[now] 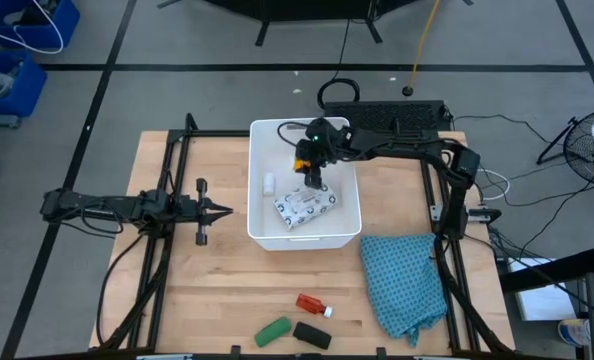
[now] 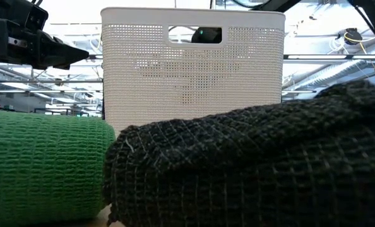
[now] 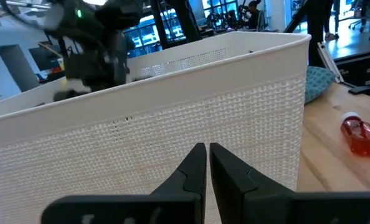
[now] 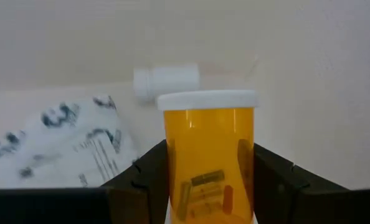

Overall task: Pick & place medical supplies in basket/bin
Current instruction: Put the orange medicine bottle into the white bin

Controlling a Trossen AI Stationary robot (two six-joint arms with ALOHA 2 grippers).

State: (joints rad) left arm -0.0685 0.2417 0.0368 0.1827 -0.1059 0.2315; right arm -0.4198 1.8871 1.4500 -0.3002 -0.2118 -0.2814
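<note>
The white bin [image 1: 259,232] stands mid-table. On its floor lie a white printed packet [image 1: 305,207] and a small white cylinder [image 1: 269,183]. My right gripper [image 1: 313,178] reaches into it from the far right, shut on an orange vial [image 4: 208,162] with a white cap. A red tube [image 1: 314,304], a green oblong [image 1: 272,331] and a black oblong [image 1: 312,335] lie on the table near its front edge. My left gripper [image 1: 222,210] waits shut, level, just left of the bin. My right gripper pinches the orange vial's body [image 4: 172,168] between its two fingers [image 4: 141,177], on opposite sides below the white cap. The fingers slant down from the far right and lie along the vial, cap end leading. The vial is lifted clear above the bin's floor.
A teal checked cloth [image 1: 405,280] lies crumpled at the table's right front. In the low view the green oblong [image 2: 42,164] and the black oblong [image 2: 250,170] fill the foreground before the bin [image 2: 192,75]. Bare wood lies left of the bin.
</note>
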